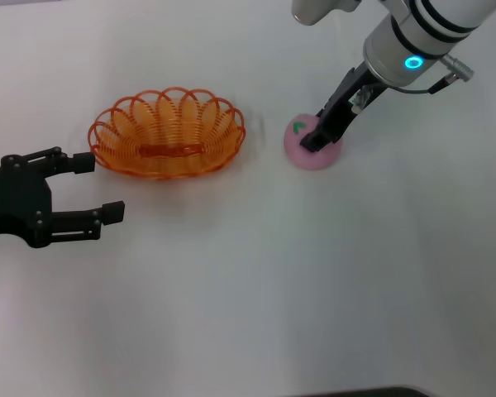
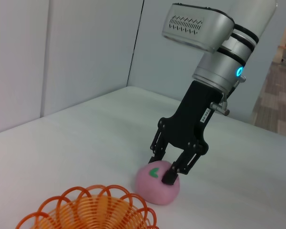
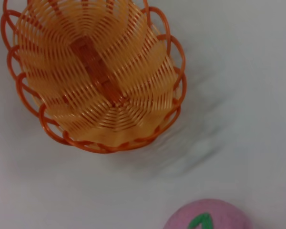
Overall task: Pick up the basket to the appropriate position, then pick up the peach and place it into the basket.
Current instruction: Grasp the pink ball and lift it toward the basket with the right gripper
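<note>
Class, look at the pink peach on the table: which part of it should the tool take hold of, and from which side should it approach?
Grip the peach across its widest middle, coming down from above. It is a round ball resting on the white table with open space all round, so no side is blocked. The right tool already stands over its top beside the green leaf mark, fingers apart. The basket sits clear of it.
</note>
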Tool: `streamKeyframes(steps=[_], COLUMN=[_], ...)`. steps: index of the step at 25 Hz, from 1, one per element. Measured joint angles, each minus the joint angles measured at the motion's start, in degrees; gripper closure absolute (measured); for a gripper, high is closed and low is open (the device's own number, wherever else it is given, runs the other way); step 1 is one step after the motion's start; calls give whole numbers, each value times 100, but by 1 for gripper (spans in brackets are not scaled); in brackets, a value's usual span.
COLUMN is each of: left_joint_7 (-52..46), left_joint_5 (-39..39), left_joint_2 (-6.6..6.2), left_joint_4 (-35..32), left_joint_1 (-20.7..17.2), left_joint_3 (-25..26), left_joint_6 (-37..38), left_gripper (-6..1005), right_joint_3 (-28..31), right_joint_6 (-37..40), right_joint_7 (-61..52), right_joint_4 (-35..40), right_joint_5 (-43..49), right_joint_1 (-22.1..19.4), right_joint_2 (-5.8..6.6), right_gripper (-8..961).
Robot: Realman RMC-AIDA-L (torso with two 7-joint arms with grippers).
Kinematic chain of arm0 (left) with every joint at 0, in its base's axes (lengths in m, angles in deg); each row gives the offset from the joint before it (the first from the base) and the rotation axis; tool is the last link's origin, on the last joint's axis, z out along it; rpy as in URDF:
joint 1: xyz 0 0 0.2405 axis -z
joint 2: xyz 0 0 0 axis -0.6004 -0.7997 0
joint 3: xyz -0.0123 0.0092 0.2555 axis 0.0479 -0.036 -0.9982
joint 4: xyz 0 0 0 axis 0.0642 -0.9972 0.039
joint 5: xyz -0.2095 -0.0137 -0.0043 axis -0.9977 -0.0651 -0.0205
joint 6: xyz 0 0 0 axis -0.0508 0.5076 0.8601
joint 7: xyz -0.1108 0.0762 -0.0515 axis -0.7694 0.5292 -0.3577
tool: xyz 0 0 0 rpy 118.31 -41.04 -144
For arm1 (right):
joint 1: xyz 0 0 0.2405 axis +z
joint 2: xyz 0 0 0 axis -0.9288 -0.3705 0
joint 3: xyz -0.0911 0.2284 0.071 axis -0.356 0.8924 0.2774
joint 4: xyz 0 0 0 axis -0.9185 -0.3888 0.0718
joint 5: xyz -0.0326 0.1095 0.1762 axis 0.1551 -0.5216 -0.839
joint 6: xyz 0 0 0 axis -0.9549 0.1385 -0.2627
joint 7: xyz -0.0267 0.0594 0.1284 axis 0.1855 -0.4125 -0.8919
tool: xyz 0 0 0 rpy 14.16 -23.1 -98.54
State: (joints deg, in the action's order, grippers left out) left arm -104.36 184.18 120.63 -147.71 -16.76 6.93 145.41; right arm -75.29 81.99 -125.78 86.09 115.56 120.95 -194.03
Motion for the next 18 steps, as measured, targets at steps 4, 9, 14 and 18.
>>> streamKeyframes(steps=[4, 9, 14, 18], left_joint_7=[-1, -2, -2, 0], left_joint_5=[0, 1, 1, 9], left_joint_2=[7, 6, 2, -4], left_joint_4=[0, 6, 54, 68], left_joint_1=[3, -4, -15, -23], left_joint_3=[-2, 2, -3, 12], left_joint_6=[19, 20, 2, -17], left_gripper=[111, 111, 111, 111], right_joint_3=[1, 4, 16, 195], right_joint_6=[26, 32, 40, 121], right_joint_7=[-3, 19, 34, 3], right_joint_4=[-2, 37, 67, 374], right_joint_5=[-15, -191, -216, -224], right_joint_1=[3, -37, -46, -101], right_joint_2=[0, 22, 34, 49], right_gripper=[409, 609, 758, 791])
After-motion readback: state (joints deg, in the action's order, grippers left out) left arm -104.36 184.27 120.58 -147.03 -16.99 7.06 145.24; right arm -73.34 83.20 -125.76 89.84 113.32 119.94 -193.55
